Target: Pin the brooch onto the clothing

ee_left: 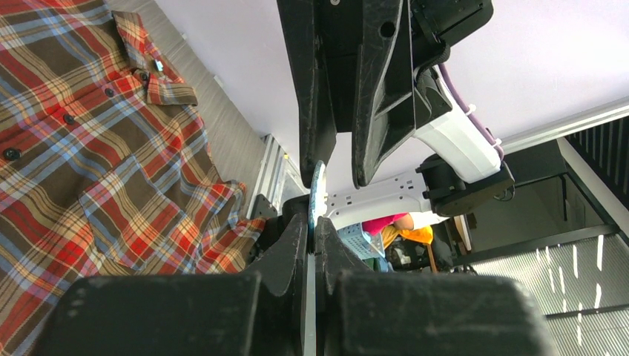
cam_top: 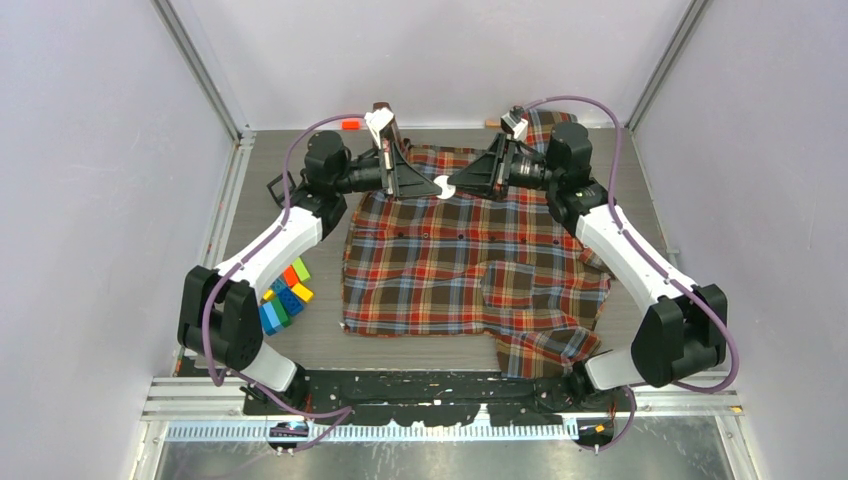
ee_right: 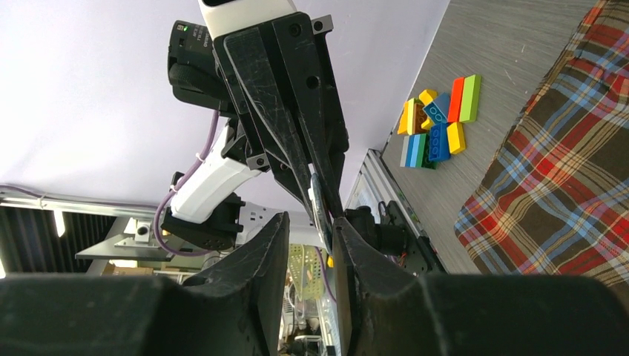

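The left gripper (cam_top: 430, 187) is clamped tight on the brooch (cam_top: 441, 187), a small white disc held on edge between its fingertips, in the air above the far side of the plaid shirt (cam_top: 450, 265). The right gripper (cam_top: 457, 184) faces it tip to tip from the other side. Its jaws stand apart with a clear gap, and the brooch's free rim lies at that gap, close to one finger. I cannot tell whether that finger touches the disc. The shirt lies spread flat on the grey table (cam_top: 315, 345), front up, its row of dark buttons showing and one sleeve folded toward the near edge. A cluster of coloured toy bricks (cam_top: 285, 297) sits on the table just left of the shirt.
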You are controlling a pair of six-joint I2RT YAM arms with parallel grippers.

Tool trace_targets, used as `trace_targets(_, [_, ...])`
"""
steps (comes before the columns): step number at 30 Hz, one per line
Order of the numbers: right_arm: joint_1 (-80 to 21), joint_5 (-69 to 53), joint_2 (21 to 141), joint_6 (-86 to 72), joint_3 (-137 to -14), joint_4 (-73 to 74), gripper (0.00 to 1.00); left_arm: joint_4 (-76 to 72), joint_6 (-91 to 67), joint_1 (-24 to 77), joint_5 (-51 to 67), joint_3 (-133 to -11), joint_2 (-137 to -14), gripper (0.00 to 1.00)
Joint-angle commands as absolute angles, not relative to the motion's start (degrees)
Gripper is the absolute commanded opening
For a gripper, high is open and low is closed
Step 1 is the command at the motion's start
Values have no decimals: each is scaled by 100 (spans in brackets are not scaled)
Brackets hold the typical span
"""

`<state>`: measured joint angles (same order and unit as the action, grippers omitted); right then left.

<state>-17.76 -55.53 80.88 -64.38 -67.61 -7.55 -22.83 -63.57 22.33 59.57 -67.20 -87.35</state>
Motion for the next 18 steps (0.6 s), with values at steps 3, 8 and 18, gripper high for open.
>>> trace_targets(3, [-1972,-5809,8141,-6161,-7059,-414,31,-2345,-6263,2197,5977,-6948,-8719,0])
trace_targets(8, [-2012,-5763,8186,-6014,-7117,-194,22,-2404,-6290,2197,5969,-6939,-8719,0])
trace_targets(18, [-2013,-5578,8302,-5740,-7229,514,7,-2483,-6304,2197,6071,-6942,-8717,0])
